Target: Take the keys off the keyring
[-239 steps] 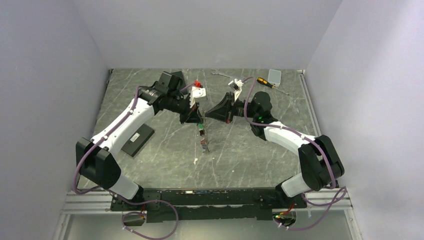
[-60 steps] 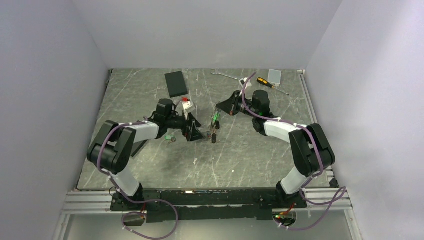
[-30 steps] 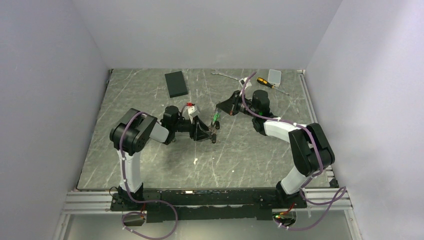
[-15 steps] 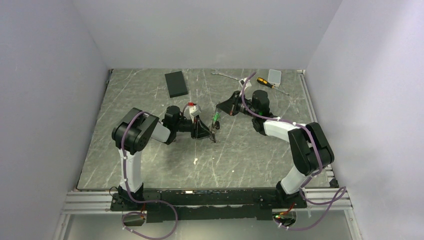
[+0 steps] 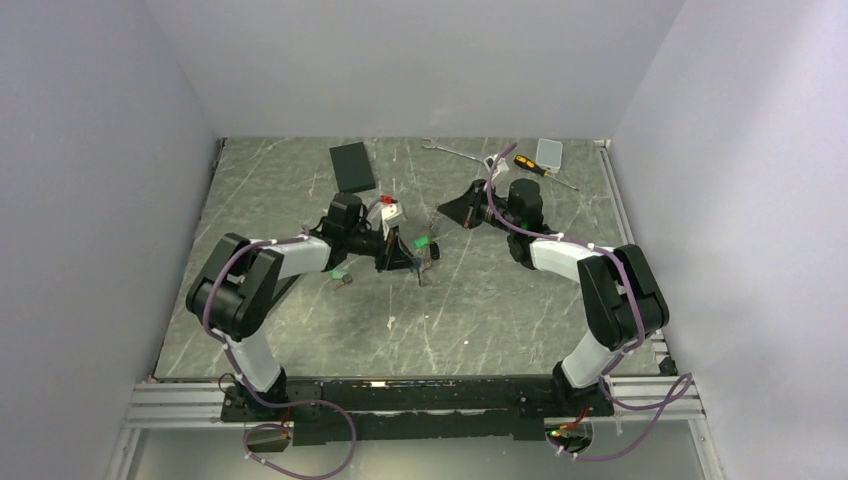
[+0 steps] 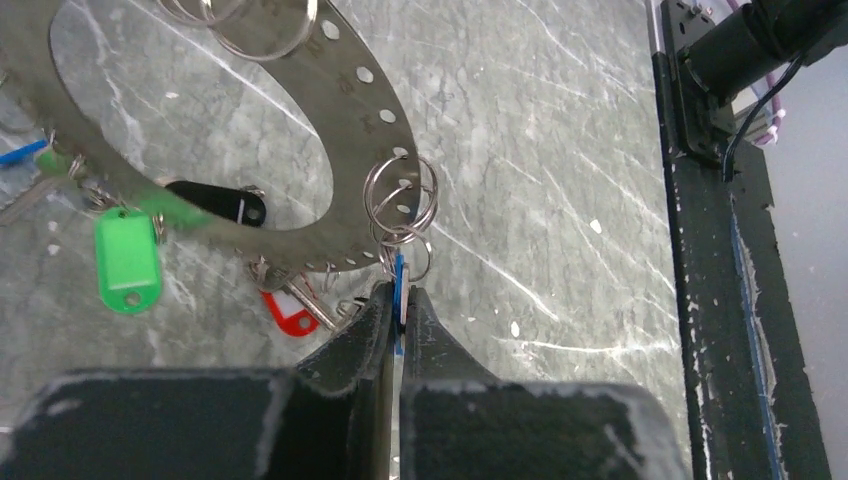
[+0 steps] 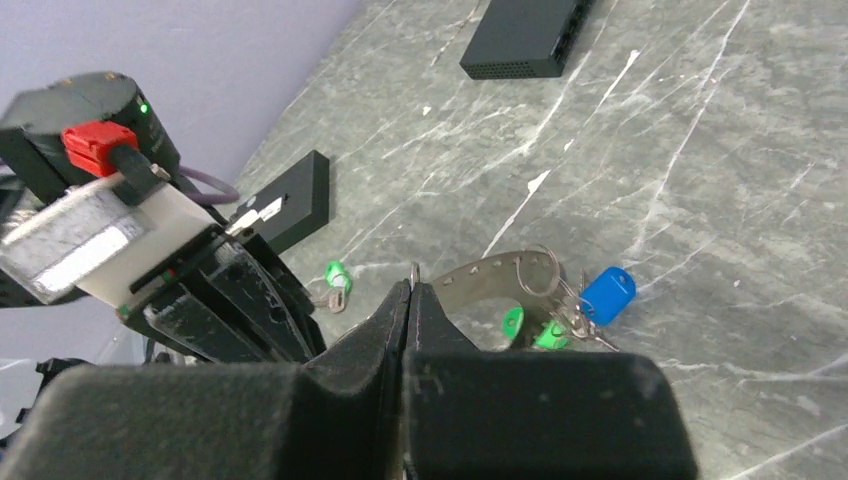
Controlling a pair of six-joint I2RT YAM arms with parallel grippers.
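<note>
The keyring (image 6: 352,105) is held above the middle of the table (image 5: 300,330), between the two claws. The right gripper (image 7: 410,292) is closed tight on its thin rim. The left gripper (image 6: 400,312) is pinched narrow on a blue-tagged key (image 6: 400,283), just below the small split rings (image 6: 402,195) that join it to the ring. Both arms are bent at the elbow, with the forearms low and pointing toward each other. The key's long axis follows the left fingers, head toward the ring.
</note>
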